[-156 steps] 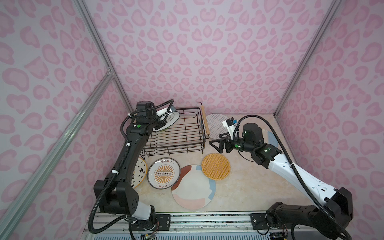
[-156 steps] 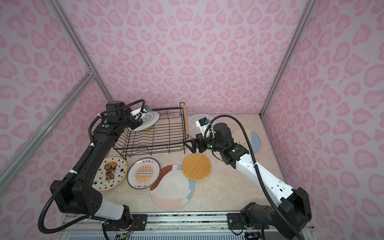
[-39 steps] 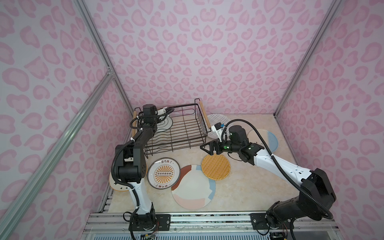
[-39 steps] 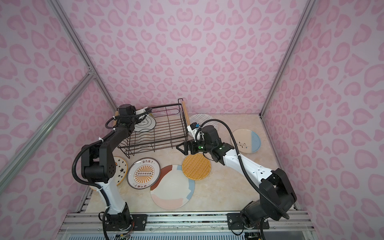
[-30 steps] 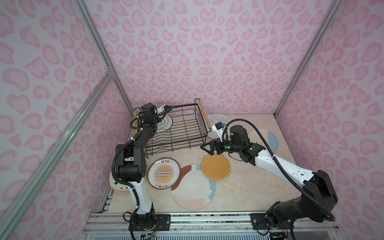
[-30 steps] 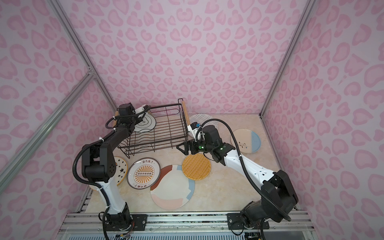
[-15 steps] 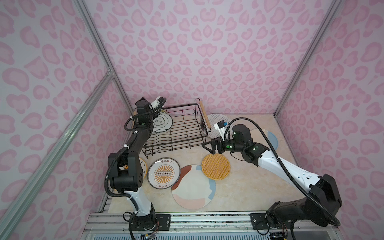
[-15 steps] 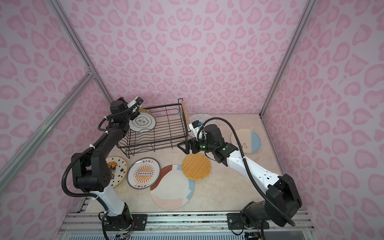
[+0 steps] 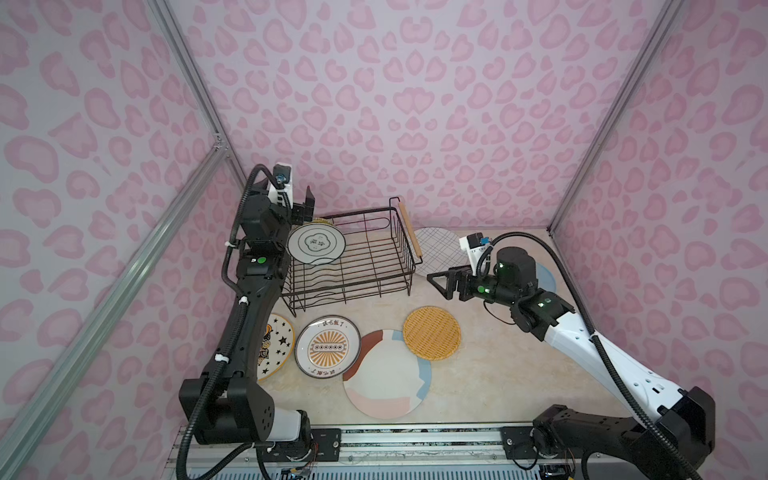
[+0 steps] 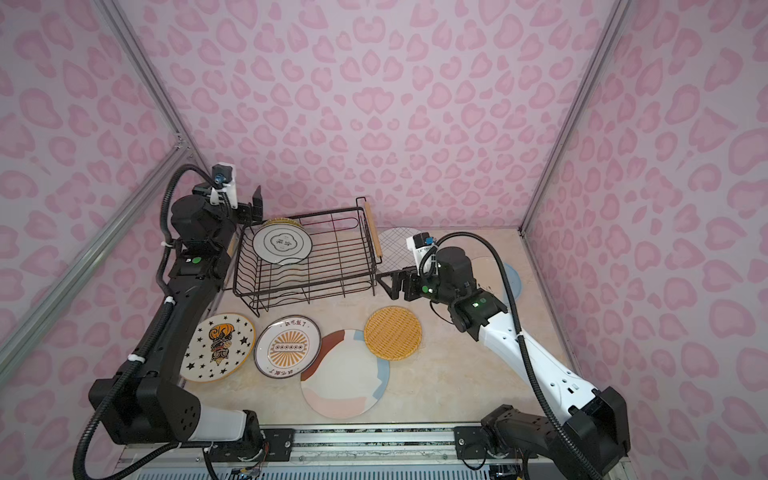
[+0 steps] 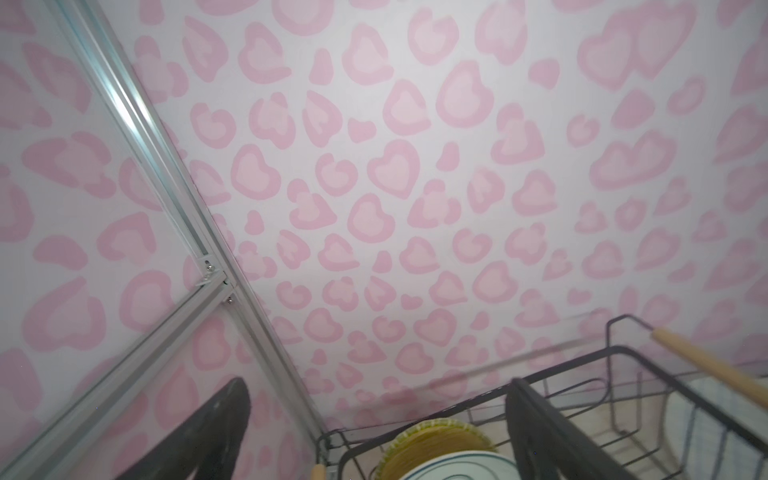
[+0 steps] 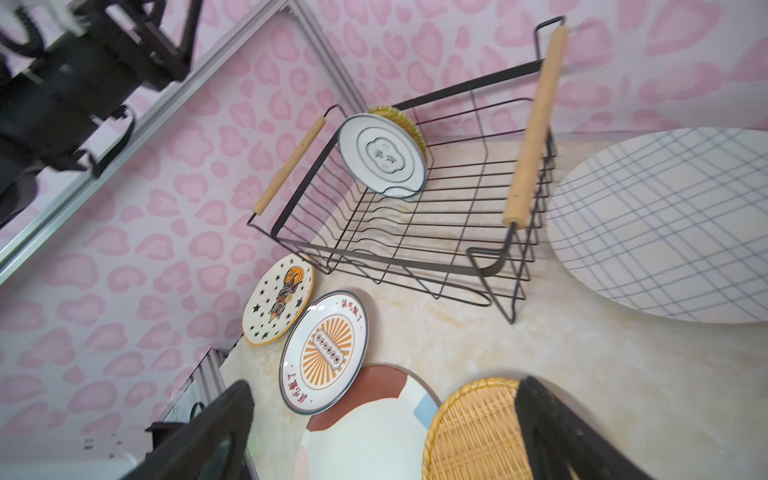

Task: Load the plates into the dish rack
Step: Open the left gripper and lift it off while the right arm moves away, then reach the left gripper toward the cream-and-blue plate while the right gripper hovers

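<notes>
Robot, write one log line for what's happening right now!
left hand: open, above dish rack | right hand: open, beside rack | racked: flower plate, yellow-green weave plate | not loaded: six plates

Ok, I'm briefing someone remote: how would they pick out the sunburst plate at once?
Find the black wire dish rack at the back left of the table. Flat on the table in front of it, the sunburst plate lies between the star plate and the large pastel plate. Only it has orange rays around a row of small circles, inside a dark rim.
</notes>
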`<state>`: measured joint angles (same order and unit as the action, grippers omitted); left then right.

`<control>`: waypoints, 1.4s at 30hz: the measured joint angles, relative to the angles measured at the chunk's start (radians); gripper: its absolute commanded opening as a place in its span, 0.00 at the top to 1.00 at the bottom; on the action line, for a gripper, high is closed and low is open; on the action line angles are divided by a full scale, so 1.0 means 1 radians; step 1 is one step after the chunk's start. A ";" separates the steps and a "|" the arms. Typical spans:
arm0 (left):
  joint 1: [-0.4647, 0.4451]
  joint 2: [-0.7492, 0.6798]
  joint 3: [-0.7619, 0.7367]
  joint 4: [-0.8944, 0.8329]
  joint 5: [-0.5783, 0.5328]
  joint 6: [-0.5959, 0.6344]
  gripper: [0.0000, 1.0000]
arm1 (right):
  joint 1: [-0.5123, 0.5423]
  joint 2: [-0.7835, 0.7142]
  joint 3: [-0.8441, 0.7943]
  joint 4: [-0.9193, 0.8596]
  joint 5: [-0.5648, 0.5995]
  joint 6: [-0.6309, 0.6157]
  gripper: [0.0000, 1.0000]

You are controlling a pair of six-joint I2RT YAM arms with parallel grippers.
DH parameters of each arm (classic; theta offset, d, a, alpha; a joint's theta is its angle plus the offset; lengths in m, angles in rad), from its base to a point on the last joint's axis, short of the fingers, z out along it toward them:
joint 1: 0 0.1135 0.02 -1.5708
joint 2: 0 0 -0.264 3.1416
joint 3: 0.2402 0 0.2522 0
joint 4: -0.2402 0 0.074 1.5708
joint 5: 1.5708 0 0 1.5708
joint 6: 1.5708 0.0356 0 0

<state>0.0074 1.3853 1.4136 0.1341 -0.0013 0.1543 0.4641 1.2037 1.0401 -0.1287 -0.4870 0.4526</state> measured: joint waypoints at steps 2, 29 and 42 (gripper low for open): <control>0.000 -0.045 -0.006 -0.055 0.005 -0.179 0.03 | -0.076 -0.022 -0.018 -0.017 0.027 0.036 0.05; -0.121 -0.504 -0.617 -0.234 0.764 -0.747 0.03 | -0.556 0.658 0.166 0.000 0.150 0.319 0.06; -0.254 -0.509 -0.662 -0.226 0.794 -0.624 0.03 | -0.517 0.702 0.107 0.078 0.071 0.353 0.06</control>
<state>-0.2470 0.8764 0.7513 -0.0921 0.7925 -0.4694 -0.0525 1.9053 1.1469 -0.0505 -0.4164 0.8059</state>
